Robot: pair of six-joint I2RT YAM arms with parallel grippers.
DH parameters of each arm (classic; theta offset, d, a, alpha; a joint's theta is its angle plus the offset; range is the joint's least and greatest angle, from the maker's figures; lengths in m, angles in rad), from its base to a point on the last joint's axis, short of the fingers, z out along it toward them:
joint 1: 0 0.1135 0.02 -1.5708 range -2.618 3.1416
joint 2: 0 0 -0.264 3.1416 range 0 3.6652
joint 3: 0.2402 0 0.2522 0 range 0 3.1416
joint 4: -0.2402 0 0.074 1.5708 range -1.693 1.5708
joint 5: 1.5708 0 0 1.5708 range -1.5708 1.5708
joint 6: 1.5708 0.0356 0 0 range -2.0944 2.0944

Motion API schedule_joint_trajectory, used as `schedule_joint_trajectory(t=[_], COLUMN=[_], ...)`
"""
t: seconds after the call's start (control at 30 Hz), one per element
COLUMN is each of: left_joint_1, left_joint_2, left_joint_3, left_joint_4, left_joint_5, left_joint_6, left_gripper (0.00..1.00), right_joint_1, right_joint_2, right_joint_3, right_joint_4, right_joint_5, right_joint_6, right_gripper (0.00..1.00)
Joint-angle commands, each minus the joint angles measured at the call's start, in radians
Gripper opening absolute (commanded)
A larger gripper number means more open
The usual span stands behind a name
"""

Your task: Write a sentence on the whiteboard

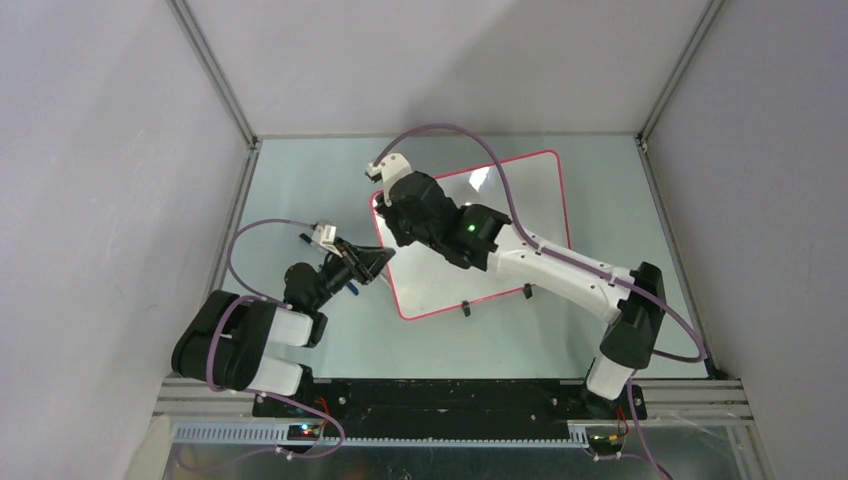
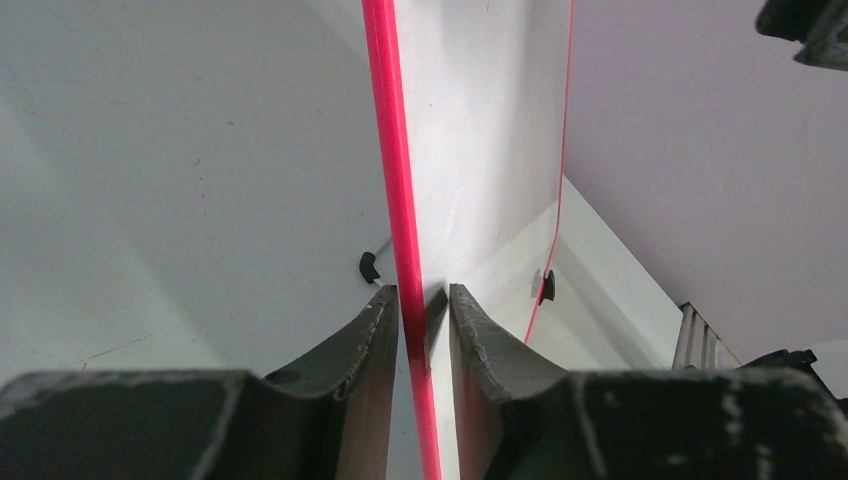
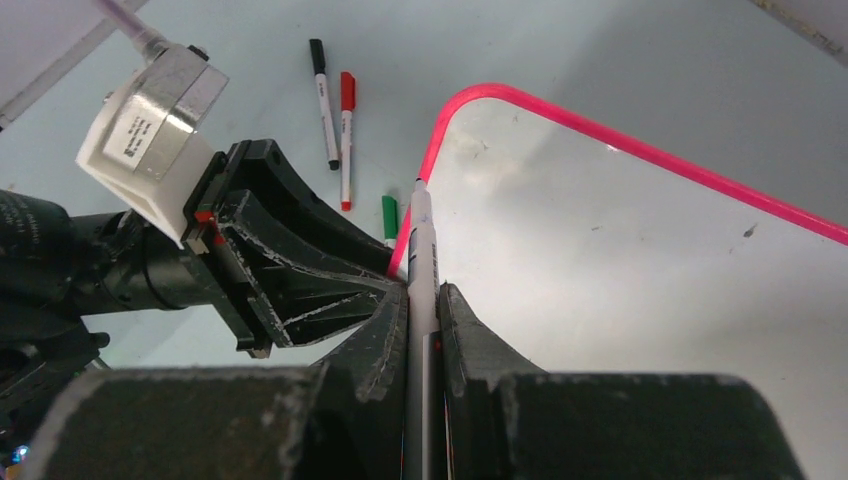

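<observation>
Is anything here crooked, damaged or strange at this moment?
The whiteboard sits askew, turned against the edges of the table, with the left gripper clamped on its left edge. Faint grey smudges show near the corner by the marker tip. Nothing looks spilled or broken.

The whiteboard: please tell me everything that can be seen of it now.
The whiteboard is a glossy white rectangle with rounded corners and a thin red-pink frame; two small black clip feet sit on its near edge. It is tilted up off the table, turned at an angle. No writing shows, only smudges and glare. The left gripper grips its left edge between its jaws. The right gripper holds a marker with the tip near the far left corner; whether it touches cannot be told.
</observation>
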Motion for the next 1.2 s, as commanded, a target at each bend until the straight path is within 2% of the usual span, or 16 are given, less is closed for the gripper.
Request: schedule_joint_trajectory(t=[0.0,0.17,0.73,1.17], left_joint_1=[0.003,0.004,0.003,0.003], left_joint_2=[0.007,0.008,0.005,0.007], left_joint_3=[0.009,0.009,0.006,0.008], left_joint_4=[0.052,0.051,0.056,0.056], left_joint_5=[0.009,0.011,0.012,0.016], left_joint_6=[0.001,0.002,0.005,0.004], left_gripper=[0.29,0.27,0.31,0.31], right_joint_1=[-0.007,-0.010,-0.027,-0.031], right_joint_2=[0.039,0.085,0.098,0.111], right_joint_3=[0.105,0.156,0.149,0.148], right_joint_4=[-0.052,-0.089,-0.117,-0.128], right_joint_5=[0.033,0.050,0.055,0.048], right_joint_6=[0.003,0.006,0.012,0.014], right_gripper=[0.00,0.00,0.00,0.00])
